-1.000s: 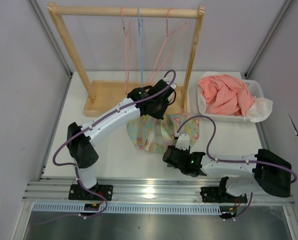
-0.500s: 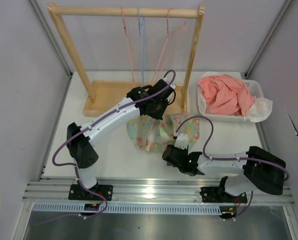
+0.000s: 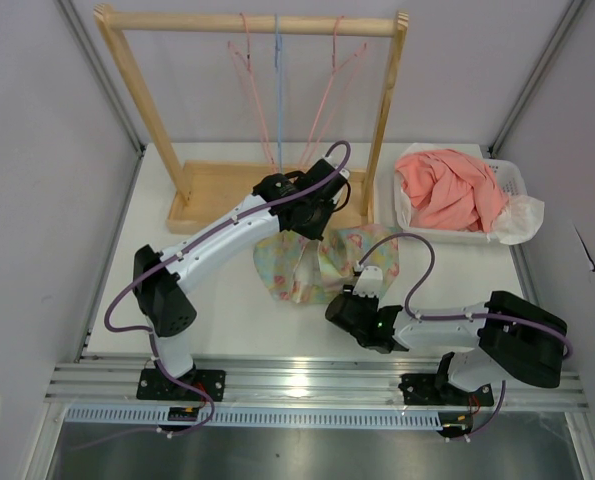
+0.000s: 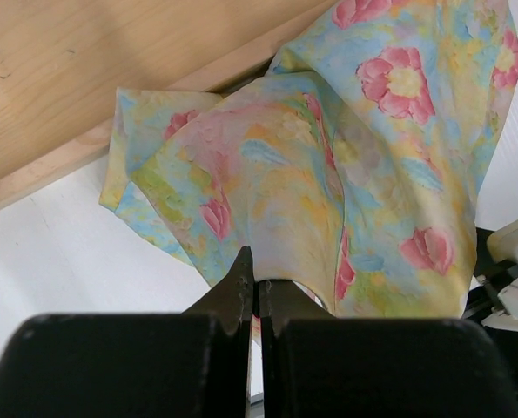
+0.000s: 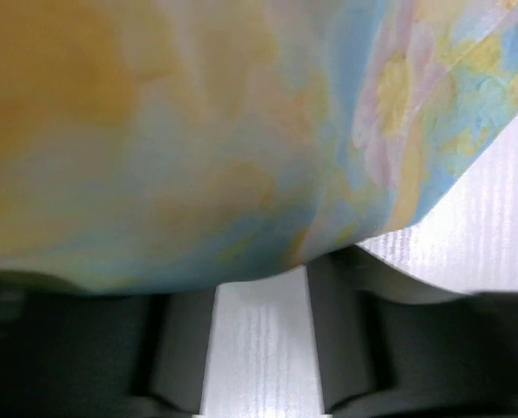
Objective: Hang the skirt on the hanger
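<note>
The flowered skirt [image 3: 297, 268] lies crumpled on the white table in front of the rack. My left gripper [image 3: 312, 222] is shut on a fold at its far edge; in the left wrist view the jaws [image 4: 259, 292] pinch the cloth [image 4: 328, 174]. My right gripper [image 3: 369, 275] is low at the skirt's near right edge. In the right wrist view it [image 5: 263, 340] is open, with the skirt's hem [image 5: 198, 131] draped over the fingertips and bare table between them. Two pink hangers [image 3: 339, 40] hang on the rack's rod.
A wooden rack [image 3: 252, 22] stands at the back on a wooden base [image 3: 212, 190], which also shows in the left wrist view [image 4: 111, 70]. A light blue hanger [image 3: 277, 80] hangs between the pink ones. A white basket [image 3: 505, 172] at the right holds a coral-pink garment [image 3: 447, 190].
My right arm has shifted a little, bringing its gripper slightly further under the skirt's near right edge. The hangers have swung on the rod. The left gripper keeps its hold.
</note>
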Robot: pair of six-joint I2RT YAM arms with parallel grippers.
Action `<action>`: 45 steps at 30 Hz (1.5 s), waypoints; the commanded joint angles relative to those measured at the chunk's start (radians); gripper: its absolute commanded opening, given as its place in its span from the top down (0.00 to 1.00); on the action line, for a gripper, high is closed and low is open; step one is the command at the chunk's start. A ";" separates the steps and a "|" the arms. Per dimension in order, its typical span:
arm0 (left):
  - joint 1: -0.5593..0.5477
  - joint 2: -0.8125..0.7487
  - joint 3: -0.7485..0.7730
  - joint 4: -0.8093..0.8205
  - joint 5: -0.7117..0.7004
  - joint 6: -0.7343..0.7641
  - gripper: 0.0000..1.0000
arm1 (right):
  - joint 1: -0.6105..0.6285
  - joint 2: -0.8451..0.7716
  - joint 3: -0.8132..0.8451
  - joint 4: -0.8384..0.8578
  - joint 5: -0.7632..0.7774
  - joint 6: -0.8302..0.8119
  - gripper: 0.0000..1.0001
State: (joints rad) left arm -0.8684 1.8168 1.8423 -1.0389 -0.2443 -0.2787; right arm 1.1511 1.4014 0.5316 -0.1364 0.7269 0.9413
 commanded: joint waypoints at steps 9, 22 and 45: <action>0.003 -0.071 0.035 -0.015 -0.050 0.026 1.00 | -0.011 -0.106 0.008 -0.077 0.181 0.037 1.00; 0.086 -0.235 0.035 -0.033 -0.067 0.010 1.00 | -0.002 -0.522 0.381 -0.633 0.117 -0.073 1.00; 0.275 -0.481 0.204 -0.029 -0.155 -0.048 1.00 | -0.396 -0.323 1.217 -0.792 -0.102 -0.590 1.00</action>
State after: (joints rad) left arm -0.6403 1.3483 2.0201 -1.1194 -0.3367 -0.3061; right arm 0.8494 1.0454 1.7023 -0.9585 0.6773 0.4580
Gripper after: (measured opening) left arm 0.014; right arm 0.030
